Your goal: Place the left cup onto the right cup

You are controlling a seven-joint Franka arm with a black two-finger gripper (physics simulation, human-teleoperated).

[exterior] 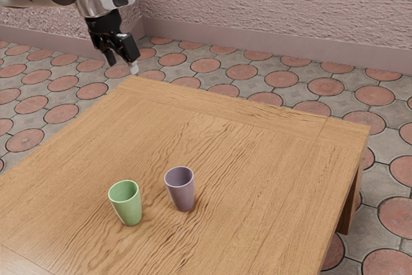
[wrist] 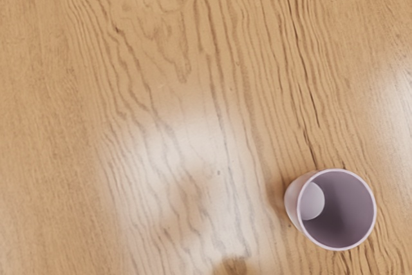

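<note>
Jaws released, empty, high over far corner of counter (exterior: 257, 159), well apart from cups. Green cup (exterior: 125, 202) upright near front, just beside purple cup (exterior: 179, 188) on exterior view's left, not touching. Both mouth-up, so likely nestable.

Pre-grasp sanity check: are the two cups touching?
No, the green cup and purple cup stand apart, with bare table between them.

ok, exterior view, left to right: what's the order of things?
green cup → purple cup. The hand hangs high up near the table's far corner, level sideways with the green cup, so it is left out of the order.
</note>
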